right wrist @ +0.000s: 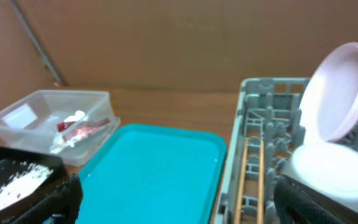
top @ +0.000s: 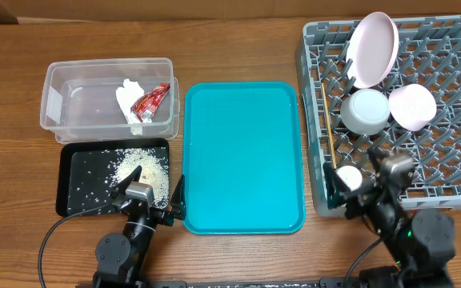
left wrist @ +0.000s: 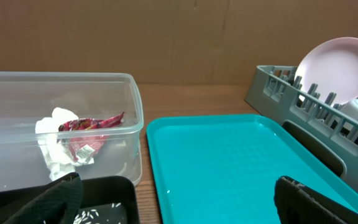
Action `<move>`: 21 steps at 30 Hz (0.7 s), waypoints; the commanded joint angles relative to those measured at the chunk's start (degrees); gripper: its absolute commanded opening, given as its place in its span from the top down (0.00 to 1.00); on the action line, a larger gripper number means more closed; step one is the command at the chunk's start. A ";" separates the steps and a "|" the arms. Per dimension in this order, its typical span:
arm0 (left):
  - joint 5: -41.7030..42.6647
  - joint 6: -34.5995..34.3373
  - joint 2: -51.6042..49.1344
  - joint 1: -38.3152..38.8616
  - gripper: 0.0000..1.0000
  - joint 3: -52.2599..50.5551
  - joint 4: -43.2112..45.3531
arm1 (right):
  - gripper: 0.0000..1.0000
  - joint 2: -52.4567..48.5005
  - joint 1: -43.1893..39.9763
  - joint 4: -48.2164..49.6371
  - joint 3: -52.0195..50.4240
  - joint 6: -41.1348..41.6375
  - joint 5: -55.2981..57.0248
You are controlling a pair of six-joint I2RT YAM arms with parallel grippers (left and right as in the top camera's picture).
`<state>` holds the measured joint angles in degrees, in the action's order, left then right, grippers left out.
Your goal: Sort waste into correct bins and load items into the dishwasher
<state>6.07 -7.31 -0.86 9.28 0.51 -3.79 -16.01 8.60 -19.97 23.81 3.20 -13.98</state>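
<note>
Left claw (top: pixel 152 196) first: gapes wide, grips nothing, hangs low at the near table edge between shallow black rectangular tray (top: pixel 66 180) and large teal serving tray (top: pixel 242 160). Same for right claw (top: pixel 362 180): fully spread, empty, but high above the near left corner of the square grey plastic peg rack (top: pixel 454 80).

Sorted by kind, apparently: loose white rice grains (top: pixel 138 164) heaped on the black tray; crinkled red-and-white wrapper (top: pixel 150 100) and crumpled white napkin (top: pixel 126 100) together in the clear rectangular plastic tub (top: pixel 54 96).

Propped upright among pegs, pale pink plate (top: pixel 372 50), likely for draining. Just below it, side by side, pale grey-white bowl (top: pixel 366 110) and small pinkish-white cup (top: pixel 412 106). Laid along the rack's left edge, thin wooden chopsticks (top: pixel 328 120).

No large white plate in view.

Open room only over the bare teal tray; tub wall and rack rim close on either side.
</note>
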 commanded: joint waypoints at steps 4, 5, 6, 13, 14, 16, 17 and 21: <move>0.83 -0.39 0.50 -0.26 0.00 -0.24 -0.02 | 0.00 8.28 -0.87 5.44 -10.99 -0.15 -2.03; 0.85 -0.39 0.50 -0.26 0.00 -0.24 -0.02 | 0.00 9.33 -1.05 6.36 -12.41 -0.17 -2.01; 0.83 -0.39 0.50 -0.26 0.00 -0.24 -0.02 | 0.00 10.54 -1.29 7.43 -13.97 -0.15 -2.01; 0.83 -0.39 0.50 -0.26 0.00 -0.24 -0.02 | 0.00 15.85 -3.69 14.51 -21.79 -0.17 -2.03; 0.83 -0.39 0.50 -0.26 0.00 -0.24 -0.02 | 0.00 15.85 -4.04 16.00 -23.02 -0.17 -2.03; 0.83 -0.39 0.50 -0.26 0.00 -0.24 -0.04 | 0.00 15.85 -4.37 17.09 -23.34 -0.20 -1.99; 0.83 -0.39 0.50 -0.26 0.00 -0.24 -0.02 | 0.00 15.85 -4.55 17.18 -23.39 -0.22 -1.86; 0.83 -0.39 0.50 -0.26 0.00 -0.24 -0.02 | 0.00 15.85 -4.57 16.85 -23.39 -0.22 -1.57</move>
<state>6.07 -7.31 -0.86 9.28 0.51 -3.79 -0.84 4.43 -3.55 1.04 3.11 -15.64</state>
